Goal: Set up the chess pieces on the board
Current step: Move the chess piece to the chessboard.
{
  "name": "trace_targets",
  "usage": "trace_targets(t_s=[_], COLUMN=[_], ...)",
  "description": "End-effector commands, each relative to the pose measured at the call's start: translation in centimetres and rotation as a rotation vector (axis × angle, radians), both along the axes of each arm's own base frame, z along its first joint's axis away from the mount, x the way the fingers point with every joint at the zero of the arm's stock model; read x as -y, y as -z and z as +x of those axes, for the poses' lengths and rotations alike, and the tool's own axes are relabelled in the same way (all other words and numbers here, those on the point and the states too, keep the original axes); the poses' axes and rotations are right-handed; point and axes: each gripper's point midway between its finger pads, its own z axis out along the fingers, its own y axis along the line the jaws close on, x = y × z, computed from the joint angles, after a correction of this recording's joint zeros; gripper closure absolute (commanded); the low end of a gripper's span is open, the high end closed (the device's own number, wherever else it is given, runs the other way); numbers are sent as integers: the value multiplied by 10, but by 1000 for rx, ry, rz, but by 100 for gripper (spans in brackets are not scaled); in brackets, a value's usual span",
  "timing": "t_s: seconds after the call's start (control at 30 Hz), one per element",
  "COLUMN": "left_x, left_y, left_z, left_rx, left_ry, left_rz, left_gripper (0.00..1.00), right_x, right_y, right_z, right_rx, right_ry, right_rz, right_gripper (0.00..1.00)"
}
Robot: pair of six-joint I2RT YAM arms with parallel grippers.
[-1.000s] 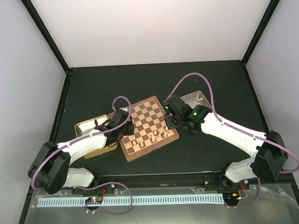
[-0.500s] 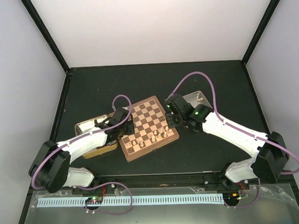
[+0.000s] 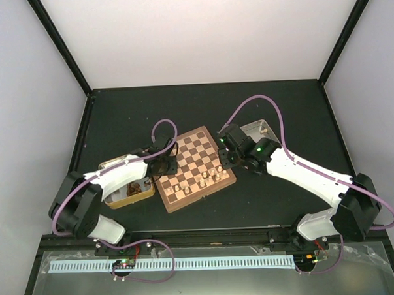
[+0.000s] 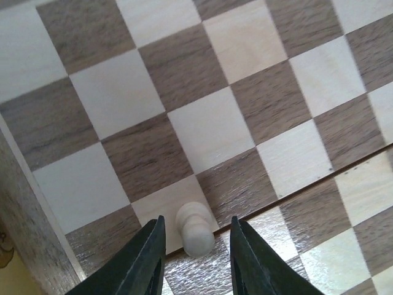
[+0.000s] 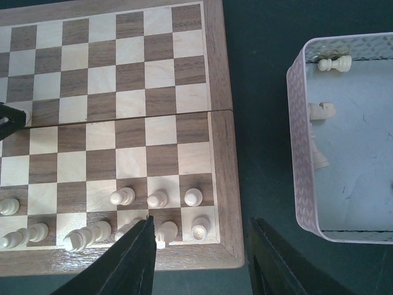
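1. Pawn work comes first. The left claw (image 4: 198, 219) straddles one pale pawn (image 4: 195, 233), its fingers partly spread with a sliver of gap on each side, so I read nothing as gripped. The pawn stands upright on a light square beside the fold seam, at the 9 o'clock edge of the chessboard (image 5: 218, 74) in the overhead view.
2. It stands apart from the pale ranks at 6 o'clock, so I judge it needs carrying there. I'd keep it centred, close evenly on the head and lift straight up.
3. The right claw (image 5: 201, 220) hangs wide open and empty over the board's 4 o'clock corner, near the silver tray (image 5: 301, 123).
4. Counts:
   - One board and two trays sit on the counter (image 3: 201, 101).
   - Four second-rank pawns (image 5: 158, 198) show; the back rank overlaps too much to count.
   - Three pale pieces (image 5: 334, 63) show in the silver tray.
   - The tan tray (image 3: 129, 201) at 9 o'clock holds dark pieces (image 3: 136, 187), too small to count.
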Motion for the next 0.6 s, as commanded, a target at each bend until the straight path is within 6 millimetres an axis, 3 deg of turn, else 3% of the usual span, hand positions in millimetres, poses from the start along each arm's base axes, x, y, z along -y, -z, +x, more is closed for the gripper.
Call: trace_targets(t_s=[0.0, 0.17, 0.43, 0.57], left_x=[-1, -1, 1, 1], left_y=[-4, -4, -6, -6], left_z=[3, 5, 12, 16], left_rx=[-18, -9, 12, 24], left_ry=[11, 17, 33, 31], left_rz=[21, 26, 39, 51], left_gripper=[70, 80, 79, 87], right_x=[1, 1, 0, -1], right_y=[-5, -5, -2, -1], right_z=[2, 2, 2, 3], right_rx=[16, 15, 9, 7], right_ry=[13, 12, 8, 4], right_rz=[29, 29, 23, 19], right_gripper=[59, 59, 59, 59])
